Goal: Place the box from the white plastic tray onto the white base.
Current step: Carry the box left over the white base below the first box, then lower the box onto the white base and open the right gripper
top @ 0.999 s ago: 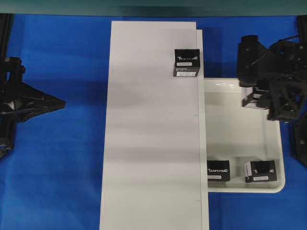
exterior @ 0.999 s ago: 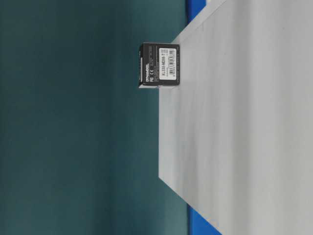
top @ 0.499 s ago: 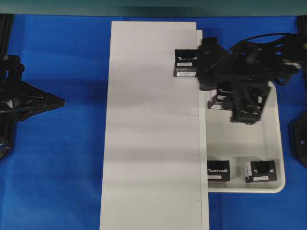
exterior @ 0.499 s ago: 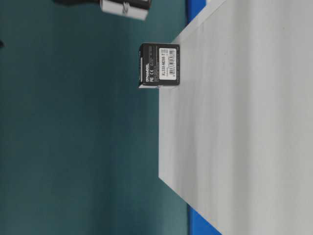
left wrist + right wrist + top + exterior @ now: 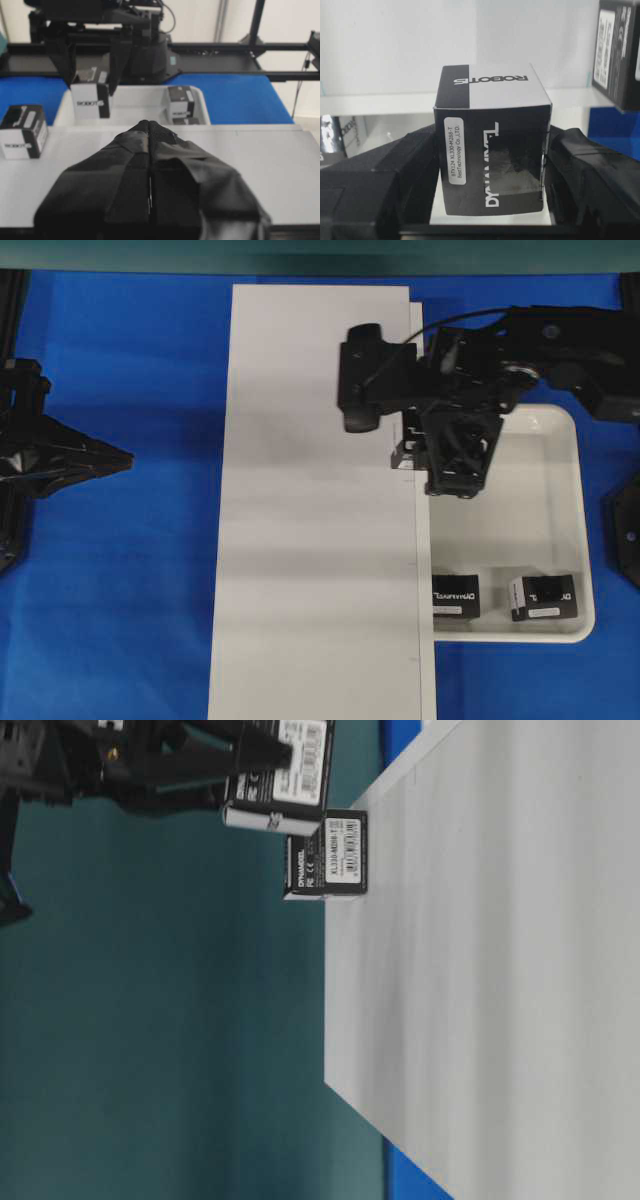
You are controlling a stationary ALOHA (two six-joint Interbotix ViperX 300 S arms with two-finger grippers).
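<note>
Box [image 5: 492, 145]: pinched in your right gripper [image 5: 490, 175], lifted clear of the white plastic tray [image 5: 560, 540], hanging at the white base's [image 5: 310, 540] right edge. One box [image 5: 327, 854] placed already; two in tray. Left gripper [image 5: 149, 131]: pressed together, idle.

1. Below my pincers spreads the blue table [image 5: 150, 570].
2. On it lies the white base [image 5: 310, 560], a long flat board running between my two pincers.
3. The tray [image 5: 585, 540] sits on the table too, touching the base's edge on my right pincer's side.
4. My left pincer is out over bare blue, well apart from the base.
</note>
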